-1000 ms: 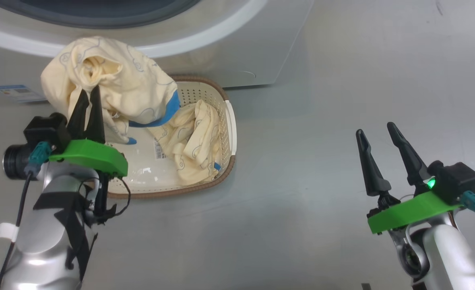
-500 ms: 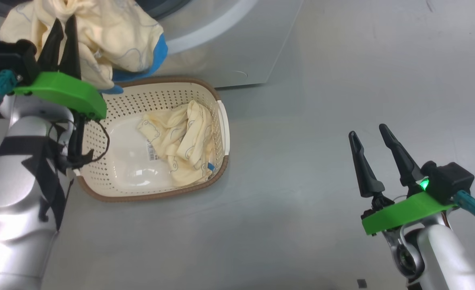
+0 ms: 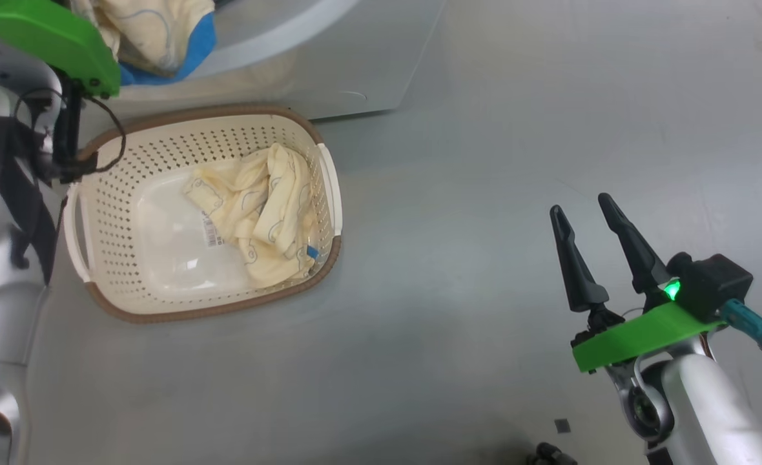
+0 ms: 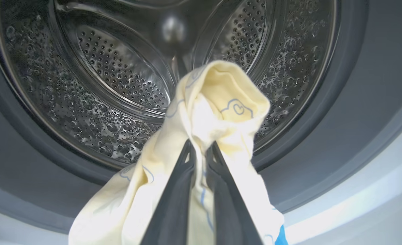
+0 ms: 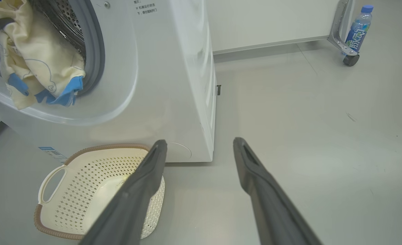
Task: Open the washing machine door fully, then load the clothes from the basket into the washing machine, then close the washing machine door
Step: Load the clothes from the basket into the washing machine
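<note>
My left pincer [image 4: 201,144] is clamped tight on a cream-yellow garment [image 4: 221,102] with thin blue line prints and blue trim. I am holding it right at the open mouth of the washing machine [image 5: 173,68]. The fingers point straight into the shiny perforated drum [image 4: 119,68]. The cloth bunches above the fingertips and hangs down in front of the lower part of the grey rubber ring [image 4: 340,129]. The basket [image 3: 213,313] sits on the floor [image 3: 458,361] just in front of the washing machine's base, below the mouth. A second cream-yellow piece [image 3: 265,213] lies crumpled inside it, beside a label on the basket's floor. My right pincer [image 3: 580,204] is spread wide and holds nothing. It hovers over bare floor, well out from the washing machine and past its front corner, with its fingers aimed toward that corner. A plastic bottle [image 5: 357,27] stands far beyond the washing machine's side, next to a castor wheel.
</note>
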Motion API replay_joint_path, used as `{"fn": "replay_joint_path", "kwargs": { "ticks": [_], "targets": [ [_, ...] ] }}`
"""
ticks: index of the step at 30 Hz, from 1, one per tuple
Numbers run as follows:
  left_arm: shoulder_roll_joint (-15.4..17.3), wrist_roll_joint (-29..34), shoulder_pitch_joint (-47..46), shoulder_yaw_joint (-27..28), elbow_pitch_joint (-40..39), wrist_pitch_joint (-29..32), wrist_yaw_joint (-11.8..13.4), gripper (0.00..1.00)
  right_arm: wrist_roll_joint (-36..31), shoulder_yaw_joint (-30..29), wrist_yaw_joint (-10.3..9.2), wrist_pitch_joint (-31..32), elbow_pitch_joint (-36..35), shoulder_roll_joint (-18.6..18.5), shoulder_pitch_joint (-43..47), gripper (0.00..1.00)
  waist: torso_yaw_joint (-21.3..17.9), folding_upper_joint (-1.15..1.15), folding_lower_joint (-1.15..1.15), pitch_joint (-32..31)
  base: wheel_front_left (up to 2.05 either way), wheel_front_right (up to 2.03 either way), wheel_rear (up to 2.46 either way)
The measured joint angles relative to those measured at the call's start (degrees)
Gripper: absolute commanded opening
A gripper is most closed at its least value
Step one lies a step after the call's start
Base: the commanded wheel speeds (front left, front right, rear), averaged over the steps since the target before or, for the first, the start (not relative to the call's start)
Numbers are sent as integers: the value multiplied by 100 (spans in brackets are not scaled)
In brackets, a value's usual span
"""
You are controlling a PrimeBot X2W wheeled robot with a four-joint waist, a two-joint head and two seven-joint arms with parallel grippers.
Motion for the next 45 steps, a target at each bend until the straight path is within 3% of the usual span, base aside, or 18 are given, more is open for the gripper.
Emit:
{"fn": "replay_joint_path", "kwargs": {
  "ticks": [28,39,45],
  "targets": [
    [46,432,-2297,-471,1427,165,-151,0,93,459,0,0,45,152,-185,100,-391,0,1,1316,0,0,0],
    [160,909,-2982,-753,1570,-1045,-74,0,153,606,0,0,32,188,-199,100,-468,0,0,1557,0,0,0],
    [200,955,-3173,-711,1568,-1298,54,0,152,642,0,0,55,196,-200,100,-488,0,0,1527,0,0,0]
  ]
}}
